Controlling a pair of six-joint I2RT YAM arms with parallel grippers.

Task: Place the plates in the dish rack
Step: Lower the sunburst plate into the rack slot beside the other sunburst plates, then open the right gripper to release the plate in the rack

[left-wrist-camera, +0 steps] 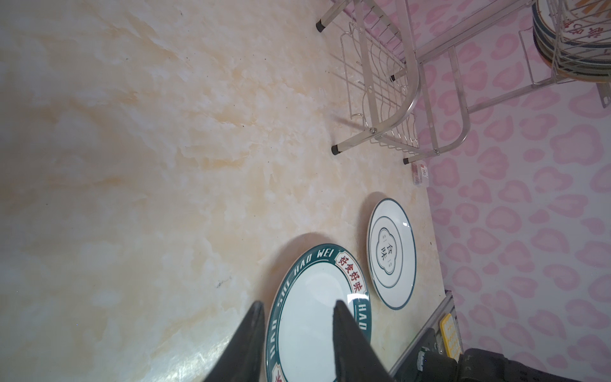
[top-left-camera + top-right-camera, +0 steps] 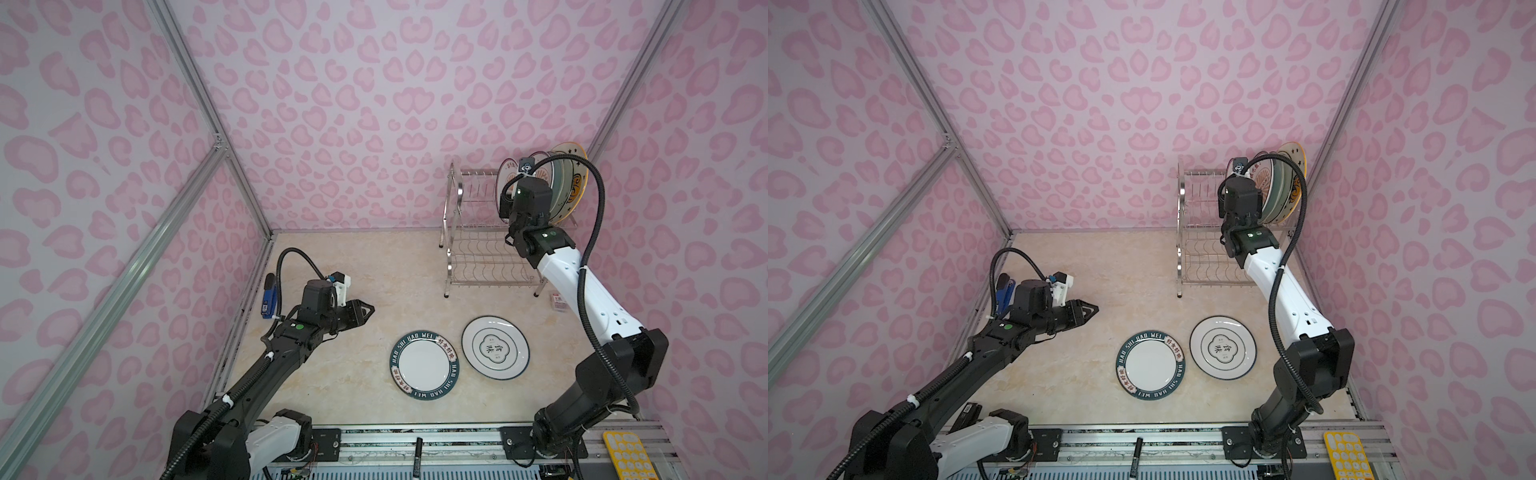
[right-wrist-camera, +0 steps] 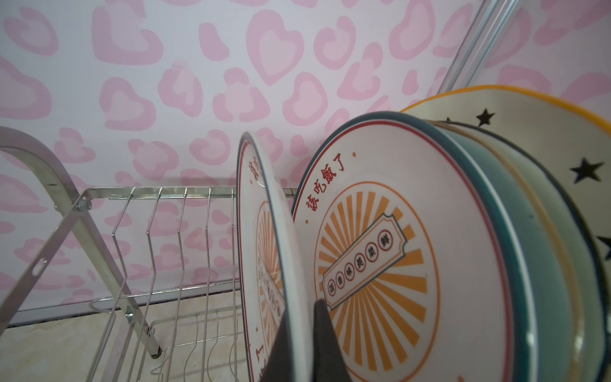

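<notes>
Right fingers (image 3: 325, 344) are pinched on the lower rim of a sunburst plate (image 3: 261, 231), one finger on each face. That plate stands on edge, roughly upright, in the top tier of the rack (image 3: 53, 170). Just beside it is a second sunburst plate (image 3: 380, 258), leaning back onto a pack of on-edge plates. The star plate (image 3: 535, 132) with the orange rim is at the far end. More rims sit sandwiched between them, patterns hidden. On the held plate's other side, wire dividers run to the looped end frame.

Left fingers (image 1: 344, 334) are narrowly apart and hold nothing. They hover over the desk (image 2: 332, 374), left of the lettered plate (image 2: 424, 364). In the left wrist view that plate shows through the gap between them.

Lettered plate lies flat, face up. Emblem plate (image 2: 495, 347) lies flat just to its right, with a thin gap between the rims. Both are in front of the rack and apart from it. Rack stands at the desk's back right, near the wall corner.

Other bits:
- A small red-white packet (image 2: 559, 301) lies by the rack's front right foot.
- A blue tool (image 2: 270, 297) sits at the desk's left edge.
- A black marker (image 2: 417, 455) and a yellow keypad (image 2: 627, 455) lie on the front rail.
</notes>
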